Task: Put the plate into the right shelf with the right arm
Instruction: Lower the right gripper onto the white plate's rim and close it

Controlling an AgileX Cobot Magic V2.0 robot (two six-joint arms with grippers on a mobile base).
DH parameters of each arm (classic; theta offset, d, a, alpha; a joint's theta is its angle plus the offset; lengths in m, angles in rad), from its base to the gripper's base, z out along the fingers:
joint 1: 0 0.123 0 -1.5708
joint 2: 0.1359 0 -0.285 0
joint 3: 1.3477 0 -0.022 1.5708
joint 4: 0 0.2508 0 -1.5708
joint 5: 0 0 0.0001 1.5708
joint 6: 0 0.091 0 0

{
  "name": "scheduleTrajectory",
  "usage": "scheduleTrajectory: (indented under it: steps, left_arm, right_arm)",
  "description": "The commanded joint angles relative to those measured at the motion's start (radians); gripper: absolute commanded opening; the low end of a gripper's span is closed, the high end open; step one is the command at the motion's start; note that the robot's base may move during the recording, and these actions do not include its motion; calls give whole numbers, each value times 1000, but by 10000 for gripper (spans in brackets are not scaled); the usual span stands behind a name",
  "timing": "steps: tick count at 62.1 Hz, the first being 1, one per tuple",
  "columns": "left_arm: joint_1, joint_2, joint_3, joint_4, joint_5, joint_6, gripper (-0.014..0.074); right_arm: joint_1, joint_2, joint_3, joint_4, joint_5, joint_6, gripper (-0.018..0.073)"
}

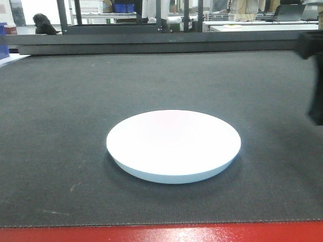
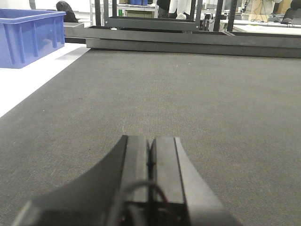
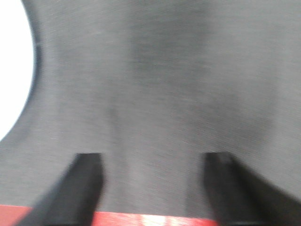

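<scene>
The red front edge (image 1: 151, 234) crosses the bottom of the frame, and the dark matted surface (image 1: 60, 91) lies open behind it. The right jaws stand wide apart just past that edge, gripping nothing. The plate (image 1: 173, 145) lies on the mat at their upper left, outside the gap. The left jaws are pressed together, empty. At far upper left is a blue bin (image 2: 28, 37), its inside hidden.

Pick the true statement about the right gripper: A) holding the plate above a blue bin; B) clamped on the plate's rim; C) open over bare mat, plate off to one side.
C: the right gripper is open with only dark mat between its fingers, and the white plate sits at the wrist view's left edge.
</scene>
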Motion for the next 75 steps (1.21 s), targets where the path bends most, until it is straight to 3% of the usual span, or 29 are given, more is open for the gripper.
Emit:
scheduleTrajectory:
  steps: [1,28,58,64,75]
  left_arm:
    - [-2,-10,10,-8,-90,-7,-128]
    - [-2,-10,10,-8,-90,-7,-128]
    - [-2,-10,10,-8,-90,-7,-128]
    - [-2,-10,10,-8,-90,-7,-128]
    - [-2,-10,10,-8,-90,-7,-128]
  right_arm:
    - [33,48,-103,7,21,14,622]
    - [82,340,-397,90,70,26,622]
    - [122,452,-407,70,28,76,618]
    - [122,452,-407,70,23,86,542]
    - [122,452,-407,70,23,97,246]
